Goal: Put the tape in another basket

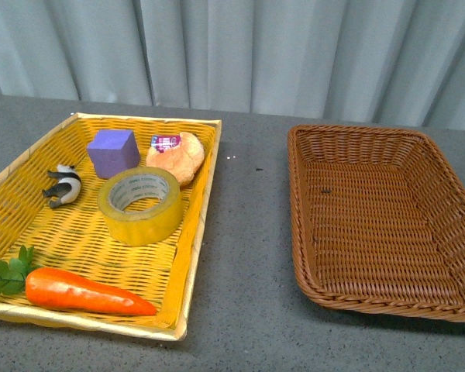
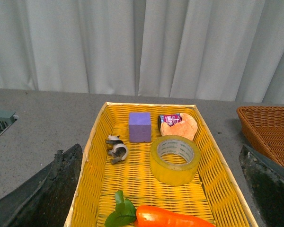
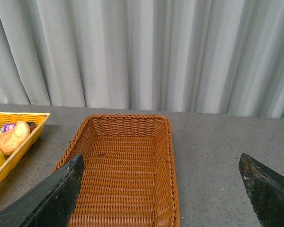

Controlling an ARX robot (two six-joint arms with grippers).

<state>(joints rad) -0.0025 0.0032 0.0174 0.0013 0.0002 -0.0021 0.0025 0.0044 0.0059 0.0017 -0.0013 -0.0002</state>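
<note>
front view: neither arm shows. the tape [image 1: 139,205] lies flat, core hole upward, near the middle of the yellow tray [image 1: 77,232], just beside the bread roll [image 1: 178,159] and near the purple cube [image 1: 112,153]. the carrot [image 1: 85,293] lies apart from it. the basket [image 1: 298,201] stands to the right, apart from the tray, with nothing seen in it.

left wrist view: the left gripper [image 2: 160,147] has its jaws spread wide and holds nothing, poised above and short of the tape. right wrist view: the right gripper [image 3: 161,156] is likewise spread and empty, facing the basket.

assessment: the step in hand is the left arm's approach and grasp. recommended: descend straight over the roll, one finger into the core hole, the other outside the wall on the side away from the bread roll. close firmly, since the film looks smooth and may slip. lift clear of the tray rim before travelling right.
</note>
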